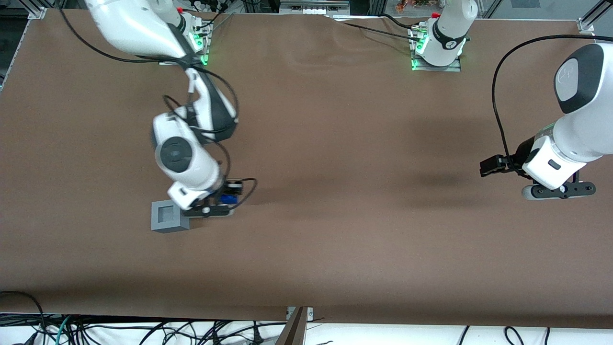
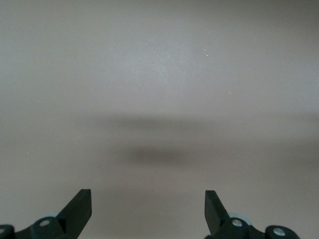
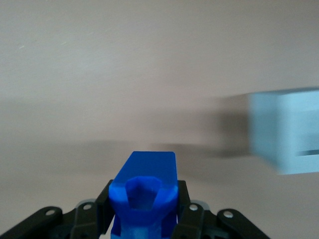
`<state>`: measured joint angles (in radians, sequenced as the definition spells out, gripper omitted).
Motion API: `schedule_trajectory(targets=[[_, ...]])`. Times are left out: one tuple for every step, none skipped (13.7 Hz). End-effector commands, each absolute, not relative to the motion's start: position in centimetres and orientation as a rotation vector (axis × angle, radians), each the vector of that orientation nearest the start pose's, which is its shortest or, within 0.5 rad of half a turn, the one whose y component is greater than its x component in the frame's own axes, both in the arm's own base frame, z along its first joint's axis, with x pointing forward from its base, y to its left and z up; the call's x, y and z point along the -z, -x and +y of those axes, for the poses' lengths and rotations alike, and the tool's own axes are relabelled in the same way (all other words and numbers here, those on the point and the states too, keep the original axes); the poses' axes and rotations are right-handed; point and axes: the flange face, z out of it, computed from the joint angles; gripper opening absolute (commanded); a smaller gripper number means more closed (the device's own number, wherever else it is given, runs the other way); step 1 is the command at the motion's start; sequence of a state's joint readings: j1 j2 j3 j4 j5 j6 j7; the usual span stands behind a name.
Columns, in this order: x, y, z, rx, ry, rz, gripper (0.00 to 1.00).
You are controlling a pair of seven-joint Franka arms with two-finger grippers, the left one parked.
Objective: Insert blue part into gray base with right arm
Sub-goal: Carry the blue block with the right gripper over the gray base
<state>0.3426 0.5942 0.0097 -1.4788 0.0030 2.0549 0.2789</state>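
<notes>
The blue part (image 3: 144, 196) sits clamped in the pincer (image 1: 216, 203) above the bench (image 1: 335, 143), at the base's (image 1: 167, 216) 3 o'clock; next it needs centring over the recess, then lowering.

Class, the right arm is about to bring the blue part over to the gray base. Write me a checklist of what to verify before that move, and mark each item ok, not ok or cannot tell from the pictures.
1. Blue part clamped between the gripper fingers: ok.
2. Gray base upright, square recess facing up and unblocked: ok.
3. Part lifted off the table: cannot tell.
4. Part already above the recess: not ok; the gripper is beside the base, toward the parked arm's end.
5. Nothing lying between part and base: ok.
6. Part turned to match the recess: cannot tell.
</notes>
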Motion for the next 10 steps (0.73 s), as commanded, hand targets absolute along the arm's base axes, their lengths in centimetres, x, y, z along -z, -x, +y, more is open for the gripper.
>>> schedule_trajectory(targets=[[-34.8,-67.5,18.5,-0.067,3.119,-0.235,0.37],[-35.0,-68.1,16.3,-0.064,3.116,-0.272,0.37],[-35.0,-68.4,14.6,-0.063,3.111,-0.313,0.37],[-34.9,-68.8,12.7,-0.064,3.108,-0.325,0.37],[-34.6,-69.0,11.0,-0.071,3.108,-0.315,0.37],[-34.4,-69.1,10.3,-0.075,3.107,-0.312,0.37],[-34.3,-69.3,9.5,-0.078,3.109,-0.301,0.37],[-34.1,-69.4,8.8,-0.08,3.109,-0.286,0.37],[-34.1,-69.5,7.9,-0.077,3.11,-0.289,0.37],[-33.9,-69.7,7.2,-0.072,3.108,-0.286,0.37]])
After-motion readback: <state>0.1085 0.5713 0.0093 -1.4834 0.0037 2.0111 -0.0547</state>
